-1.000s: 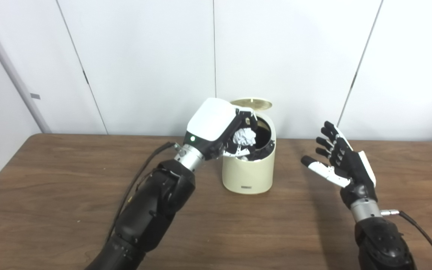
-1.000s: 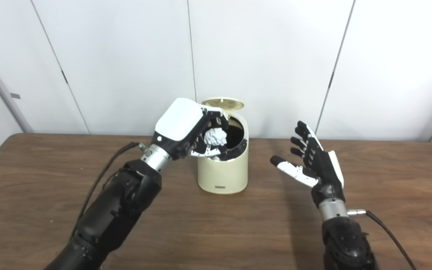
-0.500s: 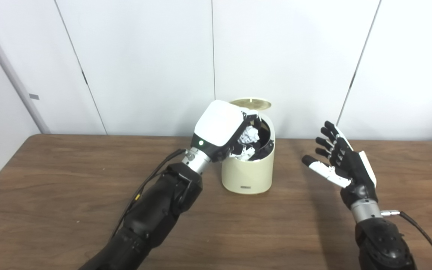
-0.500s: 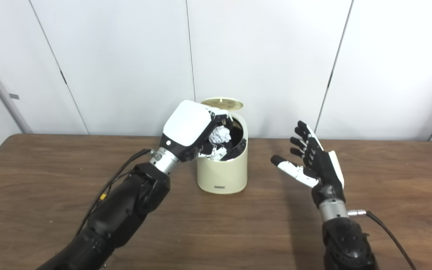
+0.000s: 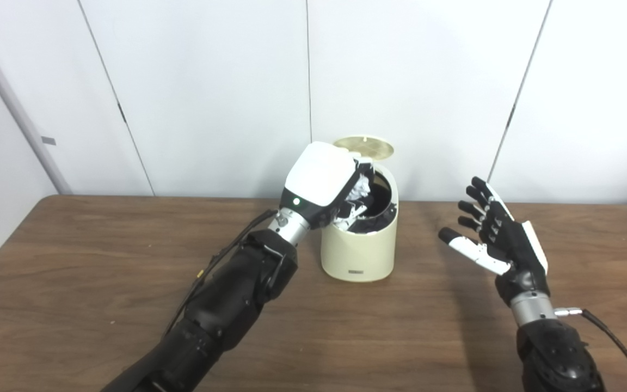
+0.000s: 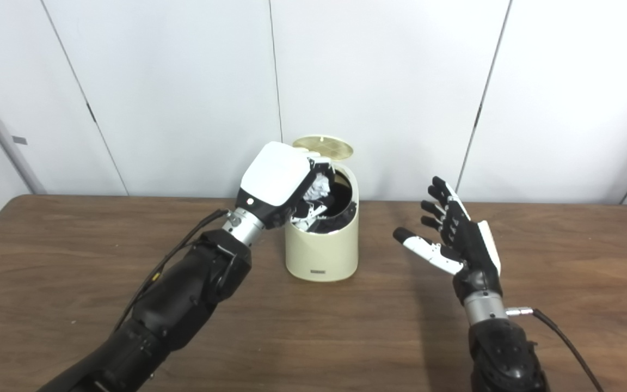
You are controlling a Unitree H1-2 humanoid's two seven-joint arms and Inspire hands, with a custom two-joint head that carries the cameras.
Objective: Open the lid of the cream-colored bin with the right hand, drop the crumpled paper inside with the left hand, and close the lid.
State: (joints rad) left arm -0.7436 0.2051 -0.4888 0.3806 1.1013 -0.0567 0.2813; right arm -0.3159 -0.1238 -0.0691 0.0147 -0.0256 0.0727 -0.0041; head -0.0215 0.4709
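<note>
1. Over the past second the left robot hand (image 5: 321, 179) has pushed forward and tipped further over the mouth of the cream-colored bin (image 5: 358, 245), carrying the crumpled paper (image 5: 361, 188) with it; the right robot hand (image 5: 496, 239) has barely shifted.
2. The left robot hand is closed around the crumpled paper, its white back facing the camera and its fingers curled down over the bin's near-left rim.
3. The paper sits at the top of the bin's dark opening, just inside the rim line, partly hidden behind the hand's white shell.
4. The bin's lid (image 5: 363, 146) stands raised at the back of the bin, its pale gold underside showing above the hand.
5. The bin stands upright on the brown wooden desk (image 5: 74, 261), near the back edge and close to the white wall panels (image 5: 210, 87).
6. The right robot hand is held well to the right of the bin, above the desk, fingers spread wide and palm turned toward the bin, holding nothing.
</note>
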